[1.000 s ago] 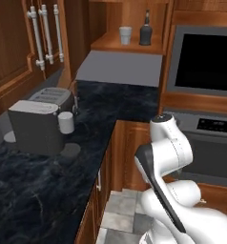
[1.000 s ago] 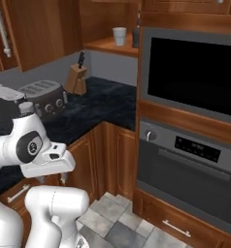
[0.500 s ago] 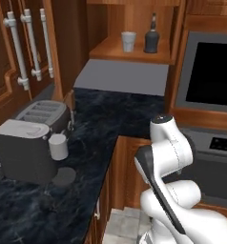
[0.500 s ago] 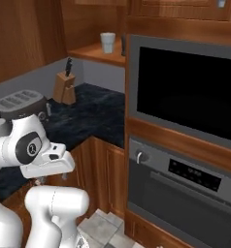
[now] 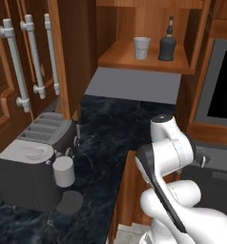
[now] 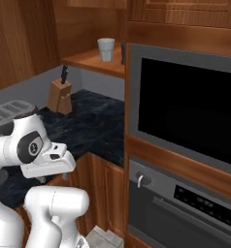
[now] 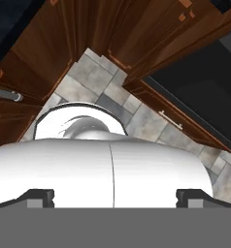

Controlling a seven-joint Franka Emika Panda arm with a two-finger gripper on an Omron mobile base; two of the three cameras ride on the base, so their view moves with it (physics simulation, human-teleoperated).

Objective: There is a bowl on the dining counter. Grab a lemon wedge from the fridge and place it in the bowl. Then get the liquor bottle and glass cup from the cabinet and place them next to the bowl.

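The cabinet point(image 5: 134, 64) stands open, its wooden shelf bare at the front. On that shelf the pale glass cup point(image 5: 142, 47) is upright, and the dark liquor bottle point(image 5: 167, 45) stands just to its right. From the right base view the glass cup point(image 6: 106, 49) sits back from the shelf's edge, with the partly hidden bottle between it and the oven housing. My arm is folded low over the base, far below the shelf. In the hand view my gripper point(image 7: 115, 197) is open, its fingertips point(image 7: 40, 196) wide apart with nothing between them, looking down at the floor. The bowl, dining counter, lemon wedge and fridge are out of view.
A black marble counter point(image 5: 110, 138) carries a toaster point(image 5: 44, 131), a grey coffee machine point(image 5: 20, 176) with a white mug point(image 5: 64, 170), and a knife block point(image 6: 59, 94). A built-in microwave point(image 6: 185, 116) and oven point(image 6: 185, 203) fill the right wall. Closed cabinet doors with grey bar handles point(image 5: 34, 62) hang at the left.
The whole scene has shifted and grown in both base views, so the base has driven closer to the cabinet shelf. The arm stays folded and the gripper stays open.
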